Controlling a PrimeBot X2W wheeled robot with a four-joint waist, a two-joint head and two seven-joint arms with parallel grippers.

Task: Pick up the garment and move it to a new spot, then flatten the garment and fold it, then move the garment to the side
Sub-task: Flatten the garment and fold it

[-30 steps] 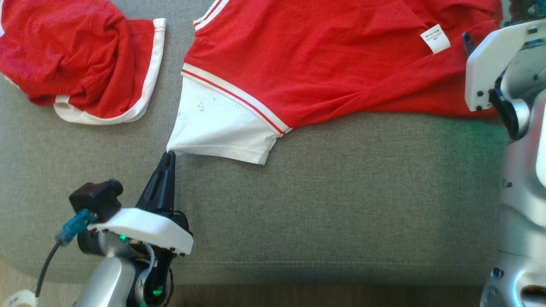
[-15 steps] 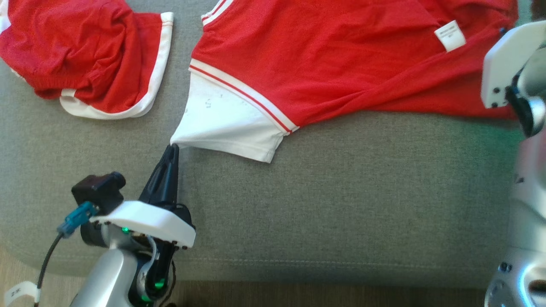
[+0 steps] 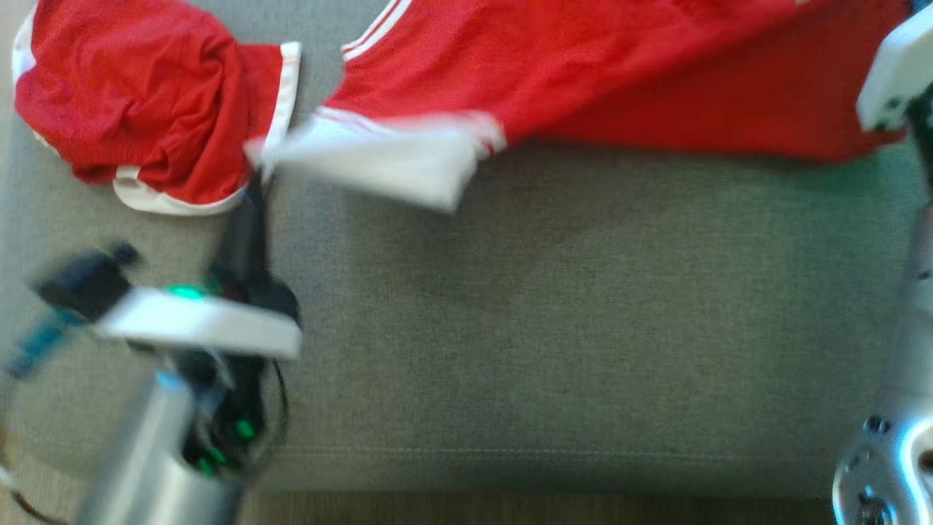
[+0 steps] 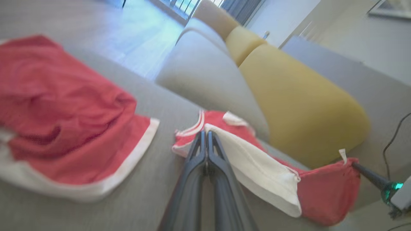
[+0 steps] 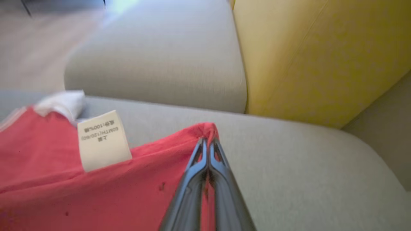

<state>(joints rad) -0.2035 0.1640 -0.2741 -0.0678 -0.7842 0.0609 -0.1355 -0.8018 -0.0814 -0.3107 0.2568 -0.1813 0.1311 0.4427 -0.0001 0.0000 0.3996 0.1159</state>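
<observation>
The garment point(image 3: 619, 65) is a red shirt with a white sleeve point(image 3: 379, 157), stretched across the far part of the grey sofa seat point(image 3: 547, 328). My left gripper point(image 3: 255, 171) is shut on the sleeve's corner; in the left wrist view its closed tips point(image 4: 205, 133) pinch the white sleeve point(image 4: 257, 163). My right gripper point(image 5: 207, 141) is shut on a red corner of the garment point(image 5: 96, 199), near its white label point(image 5: 101, 139). The right arm's white mount point(image 3: 900, 73) stands at the head view's right edge. The head view is blurred.
A second red garment with white trim point(image 3: 138, 102) lies crumpled at the far left, close to my left gripper. A yellow cushion point(image 4: 298, 106) and a grey cushion point(image 5: 160, 57) stand behind the seat. The seat's front edge point(image 3: 510, 474) meets a wooden floor.
My left gripper has carried the sleeve corner away from me and to the left, toward the crumpled red garment. The shirt's near edge has drawn back with both grippers. The camera has shifted slightly.
</observation>
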